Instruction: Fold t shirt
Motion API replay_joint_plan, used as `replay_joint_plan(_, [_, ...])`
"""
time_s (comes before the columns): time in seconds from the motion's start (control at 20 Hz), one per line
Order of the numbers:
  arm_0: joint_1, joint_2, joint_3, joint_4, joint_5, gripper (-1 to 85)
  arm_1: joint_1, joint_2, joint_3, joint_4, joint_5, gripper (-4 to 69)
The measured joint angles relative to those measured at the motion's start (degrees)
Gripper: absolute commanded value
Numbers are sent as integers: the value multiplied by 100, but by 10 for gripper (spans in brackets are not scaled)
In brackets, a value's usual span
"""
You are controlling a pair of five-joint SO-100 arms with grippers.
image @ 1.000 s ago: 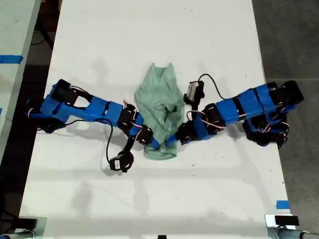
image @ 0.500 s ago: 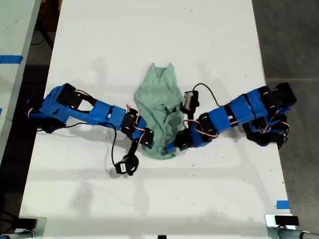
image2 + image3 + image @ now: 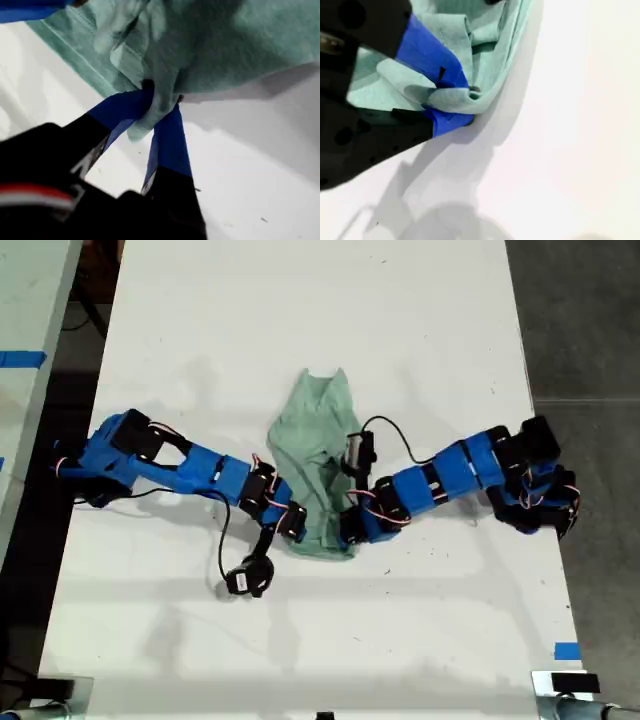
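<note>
Both grippers are clamped on the t shirt (image 3: 318, 465) right now. It sits mid-surface (image 3: 300, 300) in the exterior view, bunched and wrinkled, one narrow end poking toward 12 o'clock and the wider end at 6 o'clock where the arms meet.

My first gripper (image 3: 159, 102) has its blue jaws pinched tight on a fold of the mint cloth, with the rest of the fabric draped beyond the tips. My second gripper (image 3: 454, 102) is likewise clenched on a doubled edge of the shirt, cloth squeezed between its blue jaws.

In the exterior view, one arm (image 3: 190, 468) reaches in from 9 o'clock, the other arm (image 3: 450, 475) from 3 o'clock, and both touch the shirt's lower edge. Can't tell from the wrist views which arm is which.
</note>
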Motion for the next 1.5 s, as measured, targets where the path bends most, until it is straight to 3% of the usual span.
replay_joint_plan(0.15, [264,712,0,369,0,-3,-316,-132,-1837,1318,-9,9])
replay_joint_plan(0.3, [114,1661,44,1063,53,-3,0,422,-1916,1740,-44,9])
replay_joint_plan(0.45, [-879,2268,141,1731,580,-3,1037,914,-1749,2004,-721,32])
replay_joint_plan(0.5, [-1274,2329,141,1837,826,10,1406,993,-1714,2083,-958,73])
replay_joint_plan(0.6, [-1995,2338,141,1925,1301,176,2074,1134,-1714,2215,-1424,319])
replay_joint_plan(0.7, [-2610,2364,132,1978,1775,228,2593,1397,-1714,2408,-1802,407])
replay_joint_plan(0.85, [-3577,3050,132,2083,2355,349,3454,2259,-1714,2971,-2215,427])
replay_joint_plan(0.9, [-3911,3366,132,2145,2443,331,3832,2575,-1714,3164,-2355,398])
replay_joint_plan(0.95, [-4245,3709,132,2206,2514,294,4087,2892,-1714,3340,-2479,307])
replay_joint_plan(1.0, [-4500,4069,132,2250,2584,249,4289,3234,-1617,3463,-2575,119])
replay_joint_plan(1.05, [-4676,4447,132,2268,2637,208,4421,3647,-1380,3507,-2619,3])
replay_joint_plan(1.25, [-4799,6425,1406,1951,2637,95,4605,5748,545,3437,-2769,8])
replay_joint_plan(1.35, [-4711,7866,3226,1090,2584,-3,4588,7269,2417,2821,-2689,16])
replay_joint_plan(1.5, [-4570,11030,7110,-773,2294,-3,4122,10846,6293,1564,-2435,17])
